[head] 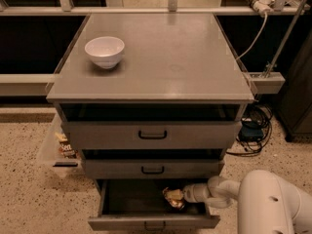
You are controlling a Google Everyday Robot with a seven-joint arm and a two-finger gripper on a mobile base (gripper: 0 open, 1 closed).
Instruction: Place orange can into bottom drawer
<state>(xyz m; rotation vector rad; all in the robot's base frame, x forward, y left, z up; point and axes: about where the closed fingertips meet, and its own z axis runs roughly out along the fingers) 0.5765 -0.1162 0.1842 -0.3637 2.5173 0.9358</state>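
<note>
One grey cabinet [156, 57] is seen from above and in front, and three drawers are counted in it, each fitted with one small dark handle. The top drawer [195, 135] and the middle drawer [195, 169] are pushed mostly in, with a dark gap shown above each front. The bottom drawer [126, 199] is pulled out furthest, so that its dark inside is exposed. One white arm [263, 204] is brought in from the lower right corner and reaches leftward into that drawer. The single gripper [179, 196] is placed inside the bottom drawer, right of its middle, and is closed around the one can [170, 198]. The can is thus found within the open drawer, near its front wall; whether the drawer floor is touched by it cannot be told. One white bowl [105, 51] is set upright on the cabinet top, near the back left corner, well apart from the can. One clear bin [51, 150] with a few packets in it is stood on the speckled floor just beside the cabinet's left side. A tangle of dark cables [253, 130] is seen on the floor to the right.
</note>
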